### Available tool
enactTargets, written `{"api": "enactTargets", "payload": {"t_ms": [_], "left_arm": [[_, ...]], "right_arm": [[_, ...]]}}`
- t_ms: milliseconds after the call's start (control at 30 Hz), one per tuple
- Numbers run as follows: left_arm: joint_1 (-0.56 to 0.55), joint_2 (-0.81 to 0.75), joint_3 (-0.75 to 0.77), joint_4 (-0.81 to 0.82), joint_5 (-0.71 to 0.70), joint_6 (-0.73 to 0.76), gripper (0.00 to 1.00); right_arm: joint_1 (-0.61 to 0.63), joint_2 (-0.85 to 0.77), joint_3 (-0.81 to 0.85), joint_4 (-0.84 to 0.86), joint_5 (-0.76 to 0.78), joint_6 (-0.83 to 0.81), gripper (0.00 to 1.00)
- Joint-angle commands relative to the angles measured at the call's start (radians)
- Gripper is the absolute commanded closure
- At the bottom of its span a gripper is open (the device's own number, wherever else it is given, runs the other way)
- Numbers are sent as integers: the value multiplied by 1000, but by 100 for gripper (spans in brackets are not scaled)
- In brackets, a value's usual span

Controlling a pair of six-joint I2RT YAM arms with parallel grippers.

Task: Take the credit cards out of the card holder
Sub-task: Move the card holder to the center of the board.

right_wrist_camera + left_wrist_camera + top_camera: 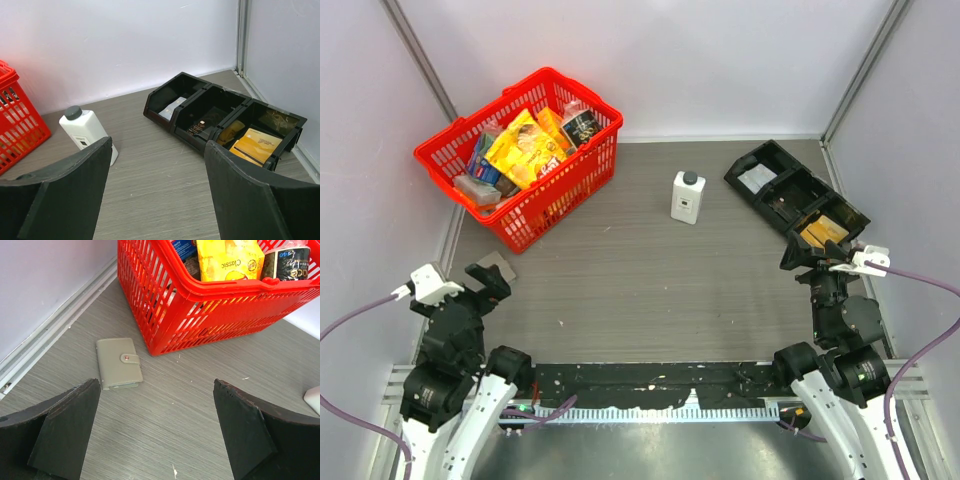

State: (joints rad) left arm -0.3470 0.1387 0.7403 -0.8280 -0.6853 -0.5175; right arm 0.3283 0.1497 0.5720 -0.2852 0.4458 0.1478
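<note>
The card holder (118, 363) is a small taupe wallet, lying flat and snapped shut on the table beside the red basket. In the top view my left arm partly covers the card holder (500, 265). The credit cards are hidden inside it. My left gripper (156, 407) is open above the bare table just short of the holder, with nothing between its fingers. It shows at the near left in the top view (488, 282). My right gripper (157, 167) is also open and empty, far off at the right side (810, 258).
A red basket (225, 290) full of packets stands just behind the holder, at the back left (582, 158). A white bottle (687, 196) stands mid-table. A long black tray (210, 97) with compartments lies at the back right. The left wall's rail (45, 335) runs close by.
</note>
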Motion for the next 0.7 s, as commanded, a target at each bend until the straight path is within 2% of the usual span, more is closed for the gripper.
{"api": "enactTargets", "payload": {"t_ms": [0,233,433,667], "left_arm": [[-3,-13,1,23,-22,-22,0],[-1,74,10,12,-22,-110,0],[-3,320,1,32,82,-219,0],[23,531,-24,53,87,-380,0]], "right_arm": [[3,5,20,27,24,-14,21],[3,-24,9,27,22,-11,21],[3,-15,6,32,21,-17,21],[3,16,8,29,-10,-16,21]]}}
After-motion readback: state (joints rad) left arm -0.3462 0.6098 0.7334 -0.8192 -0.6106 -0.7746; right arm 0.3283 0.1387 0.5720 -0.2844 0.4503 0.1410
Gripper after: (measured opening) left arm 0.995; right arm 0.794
